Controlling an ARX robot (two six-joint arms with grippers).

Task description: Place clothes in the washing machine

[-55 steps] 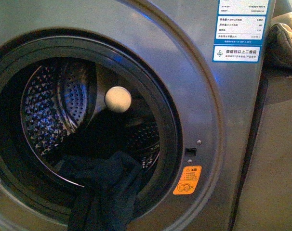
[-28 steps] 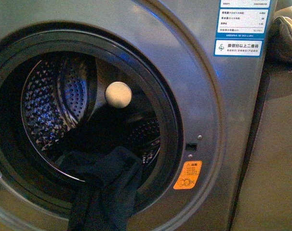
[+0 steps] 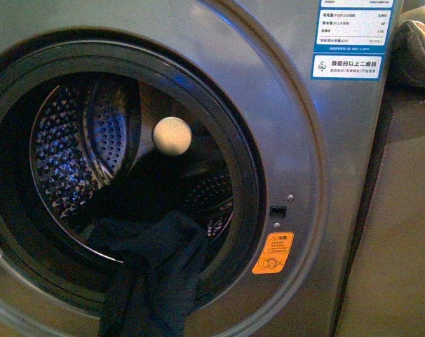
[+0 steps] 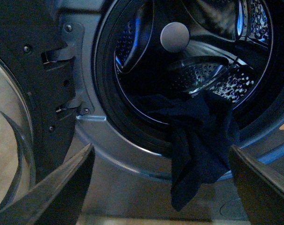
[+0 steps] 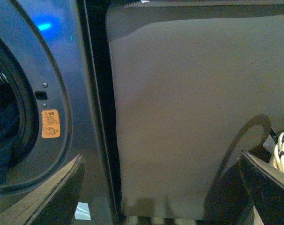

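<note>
Clothes (image 4: 198, 140) hang over the washing machine (image 3: 297, 140) porthole lip, long axis vertical, half outside. Left fingers (image 4: 62, 187) spread wide, empty, nearer; right fingers (image 5: 48, 197) open, empty, at the beige panel (image 5: 179, 117).

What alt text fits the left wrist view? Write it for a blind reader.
A dark navy garment hangs half out of the washing machine, draped over the porthole's lower rim, with the perforated steel drum behind it. The left hand is open and empty in front, and the open door stands beside the porthole.

The clothes (image 3: 153, 281) run off the front view's bottom edge; print on the blue-white labels (image 3: 353, 31) is too small to read.
</note>
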